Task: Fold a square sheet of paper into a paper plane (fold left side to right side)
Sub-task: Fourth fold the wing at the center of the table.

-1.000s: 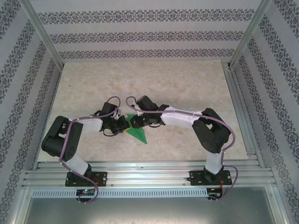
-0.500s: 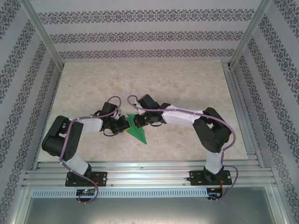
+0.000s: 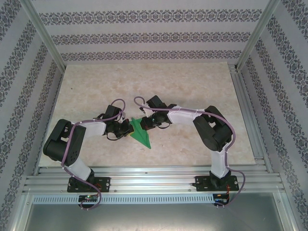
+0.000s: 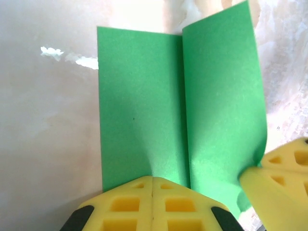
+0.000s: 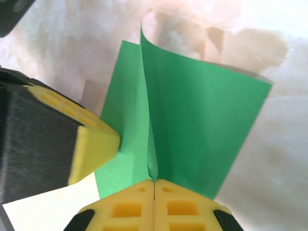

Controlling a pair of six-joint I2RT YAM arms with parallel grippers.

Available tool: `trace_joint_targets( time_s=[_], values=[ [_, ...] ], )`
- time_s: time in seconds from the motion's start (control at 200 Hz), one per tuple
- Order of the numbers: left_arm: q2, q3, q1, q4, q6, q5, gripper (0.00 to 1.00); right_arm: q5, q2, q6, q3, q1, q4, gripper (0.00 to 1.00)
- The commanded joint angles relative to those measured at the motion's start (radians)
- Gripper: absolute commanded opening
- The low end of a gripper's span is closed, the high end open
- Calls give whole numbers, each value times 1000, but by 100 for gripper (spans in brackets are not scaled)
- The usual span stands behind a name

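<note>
Left wrist: L pincer [image 4: 152, 182] clamped on green sheet [image 4: 144, 106] edge, R pincer [image 5: 153, 183] likewise.

Around the green paper [image 3: 142, 135] the tight side is its far end: the left gripper [image 3: 128, 129] and right gripper [image 3: 146, 124] both clamp it there, tips close together, one arm stretching off to the paper's left, the other to its right. Beyond the paper the table [image 3: 192, 82] lies bare; on its near side a bare strip reaches the rail [image 3: 154, 174]
</note>
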State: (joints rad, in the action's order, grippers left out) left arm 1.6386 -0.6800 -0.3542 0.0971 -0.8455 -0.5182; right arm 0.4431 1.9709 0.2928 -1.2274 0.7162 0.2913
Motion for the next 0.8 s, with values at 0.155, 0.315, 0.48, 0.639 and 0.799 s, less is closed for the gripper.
trace_joint_targets(
  time_s=[0.155,0.315,0.48,0.639,0.799],
  values=[
    [30,-5,-6,68,29,63,0,47,24,-39,-12,-22,-52,0],
    [31,-7,-8,71,29,65,0,52,43,-37,-8,-20,-59,0],
    [32,-9,-7,74,31,65,0,44,52,-29,11,-21,-70,0],
    [29,-6,-7,75,31,64,0,23,66,-27,18,-21,-53,0],
    [23,-10,-7,77,30,58,0,10,77,-37,21,-20,-33,0]
  ],
)
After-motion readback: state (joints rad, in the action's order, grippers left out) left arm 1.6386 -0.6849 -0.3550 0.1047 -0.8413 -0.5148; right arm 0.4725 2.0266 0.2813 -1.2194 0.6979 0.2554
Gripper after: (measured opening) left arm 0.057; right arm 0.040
